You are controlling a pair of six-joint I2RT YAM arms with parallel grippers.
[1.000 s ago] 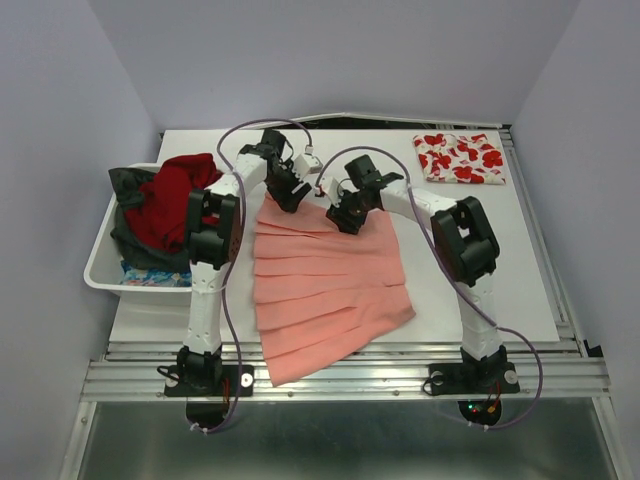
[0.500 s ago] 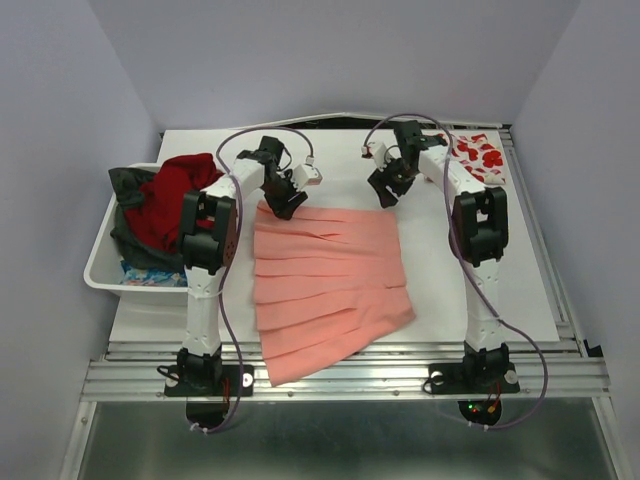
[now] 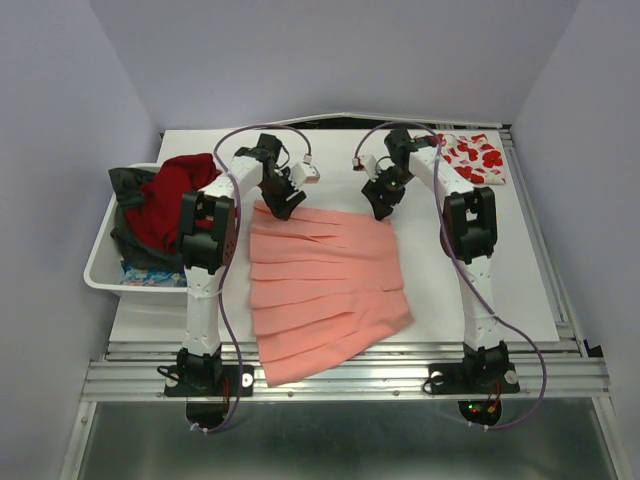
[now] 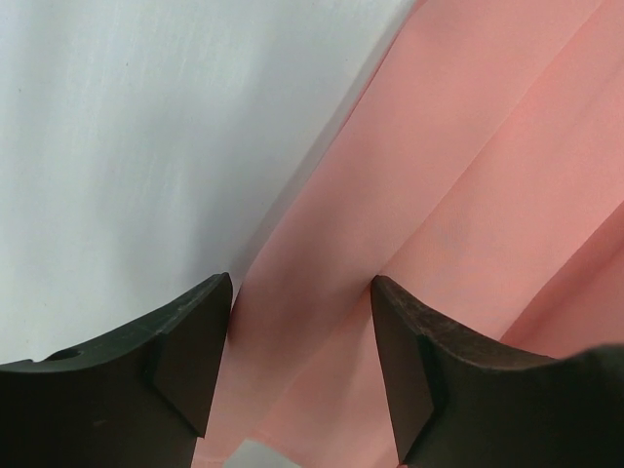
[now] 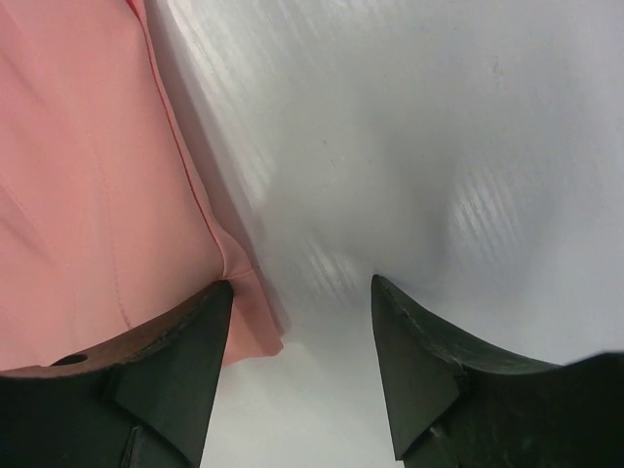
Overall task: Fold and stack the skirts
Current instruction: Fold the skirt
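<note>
At the centre of the top external view, a salmon-pink pleated skirt [image 3: 325, 290] lies spread flat on the white table [image 3: 480, 270], its hem reaching the near edge. A white skirt with red heart print [image 3: 478, 158] lies folded at the upper right of the frame, partly hidden by the right arm. A white bin [image 3: 100, 270] at the left edge holds a heap of red and dark garments [image 3: 170, 205]. The left arm's fingers [image 3: 283, 205] are over the upper left corner of the pink skirt. The right arm's fingers [image 3: 383, 203] are at its upper right corner. How wide either pair stands cannot be read from this view.

Left wrist view: the left arm's fingers [image 4: 185, 351] stand apart at the bottom of the frame, with nothing clamped. The salmon-pink pleated skirt [image 4: 468, 195] fills the right half, its pleats running diagonally. Its edge passes through the gap between the fingers. Bare table [image 4: 127, 127] fills the left half.

Right wrist view, somewhat blurred: the right arm's fingers [image 5: 419, 380] also stand apart, with nothing clamped. The salmon-pink pleated skirt [image 5: 88, 195] occupies the left side of the frame, and its corner ends just beside the left-hand finger. Bare table [image 5: 439, 146] fills the gap and the right side. Whether that finger touches the cloth cannot be told.
</note>
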